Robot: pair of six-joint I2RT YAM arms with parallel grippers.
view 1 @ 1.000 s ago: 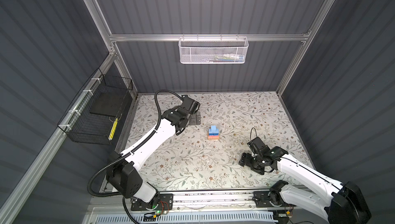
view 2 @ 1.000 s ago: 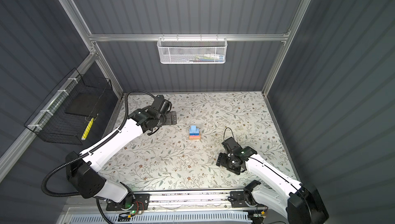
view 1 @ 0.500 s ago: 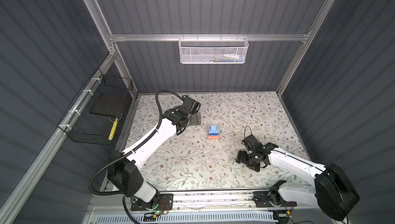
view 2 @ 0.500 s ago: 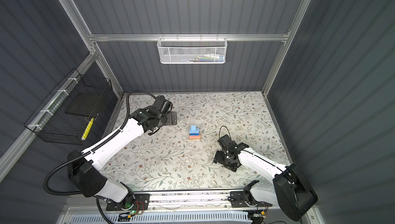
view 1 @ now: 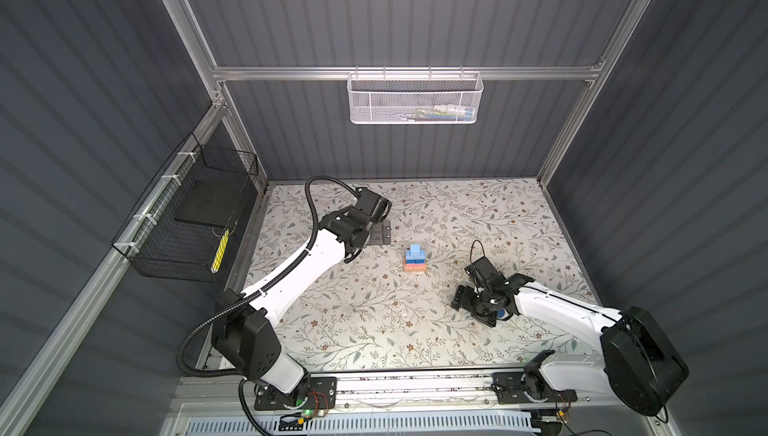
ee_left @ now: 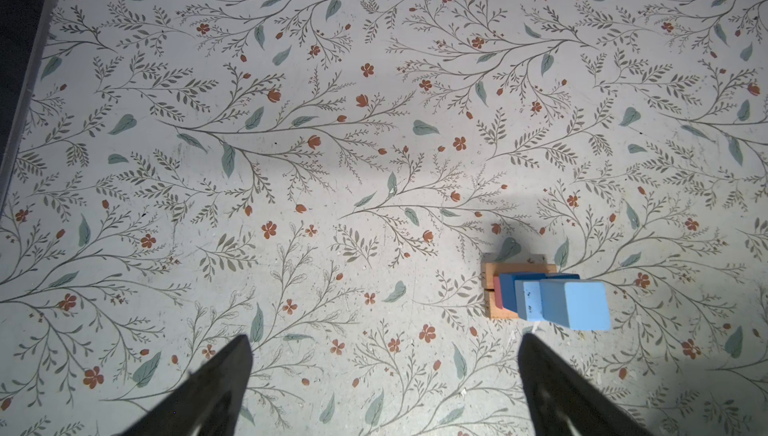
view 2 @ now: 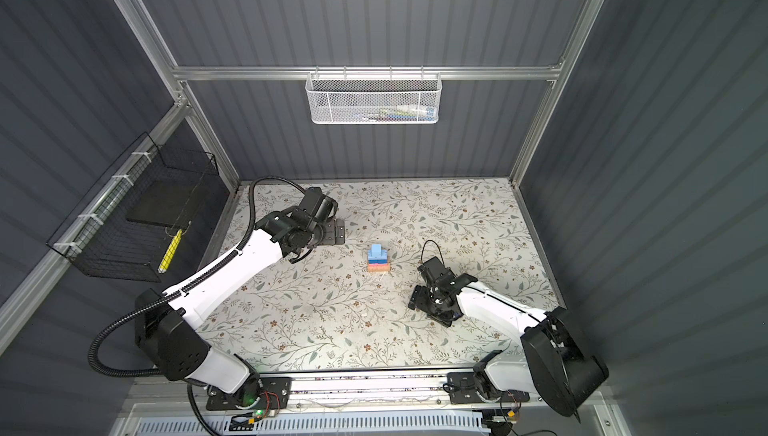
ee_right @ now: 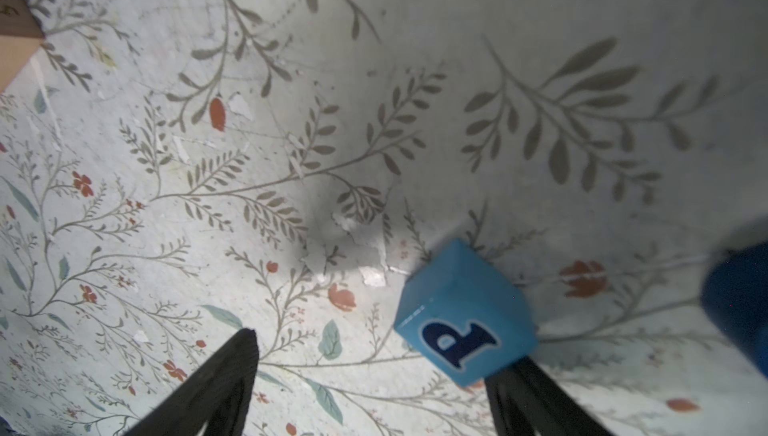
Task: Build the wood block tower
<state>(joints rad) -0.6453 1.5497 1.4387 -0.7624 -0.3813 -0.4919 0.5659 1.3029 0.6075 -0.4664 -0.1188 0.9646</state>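
The wood block tower (view 1: 414, 260) (view 2: 378, 260) stands mid-table in both top views, not a hair off from a second ago. From the foot up it has tan bars (ee_left: 517, 268), a pink bar (ee_left: 497, 304) and a dark blue block (ee_left: 508, 293), with a light blue cube (ee_left: 575, 305) sitting square on top.

All the movement is on the right. The right gripper (view 1: 473, 308) has slid across the floral table (view 1: 374, 330) toward the middle, its big shoulder link swinging in behind it, though it is still well apart from the tower. Its jaws are spread as they were and pinch nothing.

In the right wrist view, a loose lettered cube (ee_right: 465, 317), light blue with a dark blue P, lies on the table. It is tipped corner-on to the camera and sits right at the tip of one finger (ee_right: 523, 388), outside the gap. Just beyond it, at the frame's edge, there is a blurred dark blue piece (ee_right: 739, 309) whose shape I cannot make out.

On the other side, the left gripper (ee_left: 386, 351) has barely stirred. It hangs near the tower with its jaws spread wide and bare table between them. One fingertip (ee_left: 536, 355) is just beside the tower's foot in its own camera.
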